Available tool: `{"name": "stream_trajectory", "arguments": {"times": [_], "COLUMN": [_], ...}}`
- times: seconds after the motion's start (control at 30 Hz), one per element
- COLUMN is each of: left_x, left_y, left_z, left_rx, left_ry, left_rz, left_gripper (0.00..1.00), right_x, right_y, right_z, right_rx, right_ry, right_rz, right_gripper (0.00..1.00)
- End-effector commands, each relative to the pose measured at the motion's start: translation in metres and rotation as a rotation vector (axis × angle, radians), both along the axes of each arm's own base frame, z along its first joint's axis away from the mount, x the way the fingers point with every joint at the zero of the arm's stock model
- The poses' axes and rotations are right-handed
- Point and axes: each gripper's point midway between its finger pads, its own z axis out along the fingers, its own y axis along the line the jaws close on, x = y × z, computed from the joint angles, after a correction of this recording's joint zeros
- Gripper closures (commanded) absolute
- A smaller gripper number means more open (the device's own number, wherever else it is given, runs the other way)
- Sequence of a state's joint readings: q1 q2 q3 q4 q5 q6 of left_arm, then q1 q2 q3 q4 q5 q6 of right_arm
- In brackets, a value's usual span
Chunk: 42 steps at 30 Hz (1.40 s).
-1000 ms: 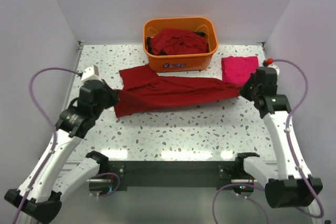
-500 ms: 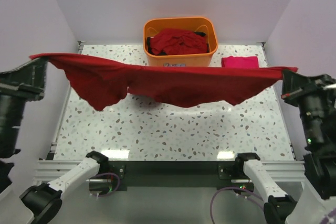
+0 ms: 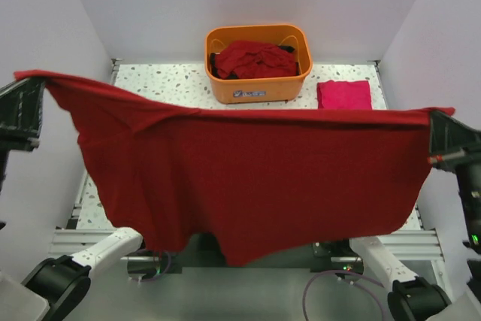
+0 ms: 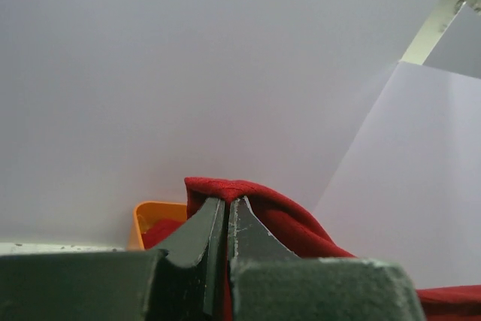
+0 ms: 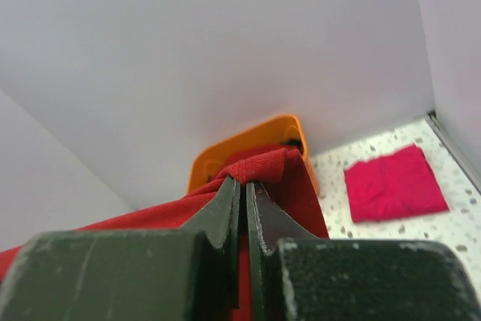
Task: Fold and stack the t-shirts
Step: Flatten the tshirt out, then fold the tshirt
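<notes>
A dark red t-shirt (image 3: 255,178) hangs spread wide in the air, high above the table. My left gripper (image 3: 30,80) is shut on its left corner and my right gripper (image 3: 440,118) is shut on its right corner. In the left wrist view the cloth (image 4: 255,208) bunches over my closed gripper (image 4: 226,204). In the right wrist view the cloth (image 5: 270,167) is pinched in my gripper (image 5: 243,186). More dark red shirts (image 3: 252,59) lie crumpled in the tub. A folded pinkish-red shirt (image 3: 344,95) lies at the back right; it also shows in the right wrist view (image 5: 394,184).
An orange plastic tub (image 3: 259,89) stands at the back middle of the speckled table (image 3: 150,80). White walls close in the back and both sides. The hanging shirt hides most of the table's middle and front.
Both grippers have lifted the shirt from the table and pulled it apart. It has risen further toward the camera and now hangs open as a wide sheet.
</notes>
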<state>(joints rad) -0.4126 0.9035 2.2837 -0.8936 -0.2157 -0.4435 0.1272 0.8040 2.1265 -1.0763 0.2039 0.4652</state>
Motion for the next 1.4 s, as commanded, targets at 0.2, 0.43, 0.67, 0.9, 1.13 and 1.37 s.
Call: {"name": "stream_trajectory", "arguments": {"times": [0.2, 0.43, 0.67, 0.9, 1.13, 1.37], "left_x": [0.223, 0.361, 0.418, 0.429, 0.394, 0.329], "left_y": [-0.035, -0.058, -0.072, -0.083, -0.083, -0.074], "left_z": [-0.136, -0.307, -0.436, -0.475, -0.485, -0.482], "left_rx": [0.211, 0.277, 0.366, 0.369, 0.321, 0.221], "left_ry": [0.430, 0.679, 0.860, 0.903, 0.968, 1.008], "left_rz": [0.315, 0.188, 0.103, 0.048, 0.022, 0.029], "left_gripper": [1.00, 1.00, 1.00, 1.00, 1.00, 1.00], "right_x": [0.154, 0.268, 0.342, 0.386, 0.381, 0.365], "right_y": [-0.008, -0.005, -0.004, -0.006, -0.005, -0.010], "right_z": [-0.138, -0.300, -0.395, -0.426, -0.431, -0.422], "right_rx": [-0.106, -0.062, -0.098, -0.149, -0.160, -0.188], "right_ry": [0.435, 0.721, 0.859, 0.920, 0.942, 0.964], "right_rz": [-0.188, -0.133, -0.063, -0.042, -0.030, -0.048], "right_gripper": [1.00, 1.00, 1.00, 1.00, 1.00, 1.00]}}
